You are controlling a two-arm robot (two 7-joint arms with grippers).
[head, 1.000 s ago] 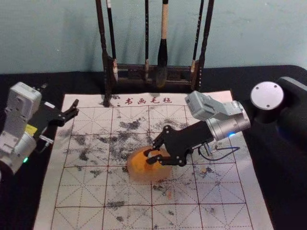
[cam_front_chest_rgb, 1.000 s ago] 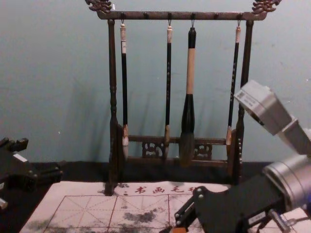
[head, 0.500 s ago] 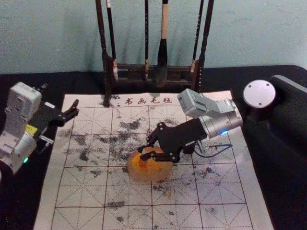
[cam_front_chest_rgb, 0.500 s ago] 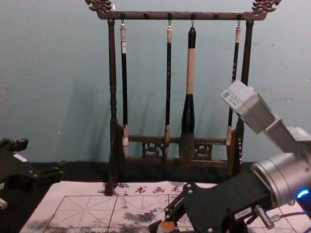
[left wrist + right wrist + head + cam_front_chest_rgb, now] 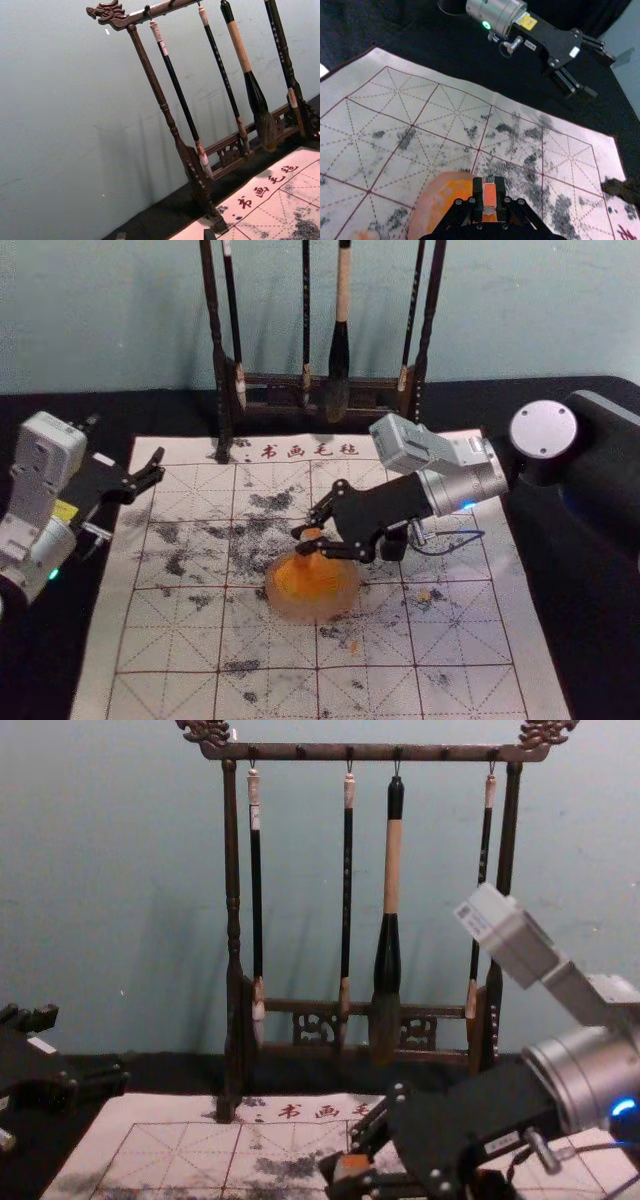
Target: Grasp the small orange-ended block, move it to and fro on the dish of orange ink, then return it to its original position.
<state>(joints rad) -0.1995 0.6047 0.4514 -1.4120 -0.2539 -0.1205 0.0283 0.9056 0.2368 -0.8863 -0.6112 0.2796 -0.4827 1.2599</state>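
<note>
The black table (image 5: 40, 680) bears a gridded, blotched mat (image 5: 262, 700) and a brush rack (image 5: 219, 355).

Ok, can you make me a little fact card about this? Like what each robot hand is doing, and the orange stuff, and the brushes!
right gripper: by the dish's far side, jaws shut on the block
block: small, orange-ended, held
dish: round, on the mat
orange ink: inside the dish
block touching ink: can't tell
left gripper: off at the robot's left, jaws apart, holding nothing
brushes: four, hanging from the rack; one is much fatter
mat: pale, red lines, dark smudges
</note>
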